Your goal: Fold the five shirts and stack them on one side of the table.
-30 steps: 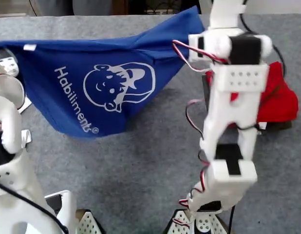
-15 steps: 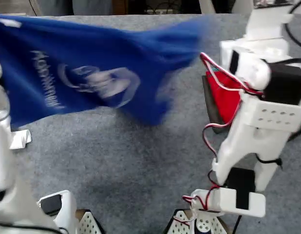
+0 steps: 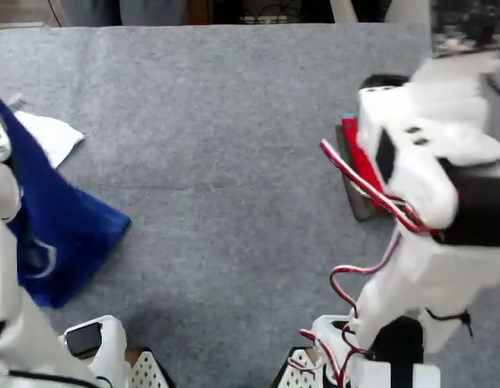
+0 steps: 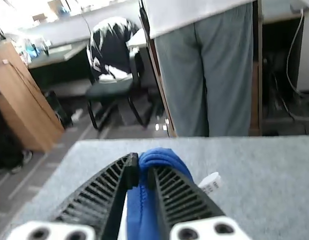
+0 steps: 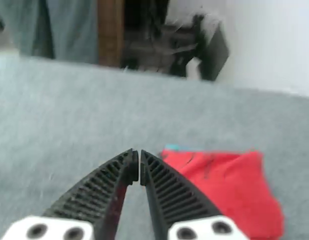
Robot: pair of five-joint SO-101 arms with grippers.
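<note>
High view, table: grey folding surface.
Blue shirt: lower left, bunched, dangling from one pinched fold, far from flat!
Red shirt: right edge, looks folded, likely the stack; the right arm hides most of it.
White garment: upper left, partly under the blue shirt.
Left gripper: clamped on blue shirt.
Right gripper: pinched together, holding nothing.

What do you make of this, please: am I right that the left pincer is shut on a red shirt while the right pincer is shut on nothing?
Not quite. The left pincer is shut on the blue shirt, not a red one, as the left wrist view shows. The rest holds: the right pincer is shut on nothing, and the red shirt lies on the table beyond it.
</note>
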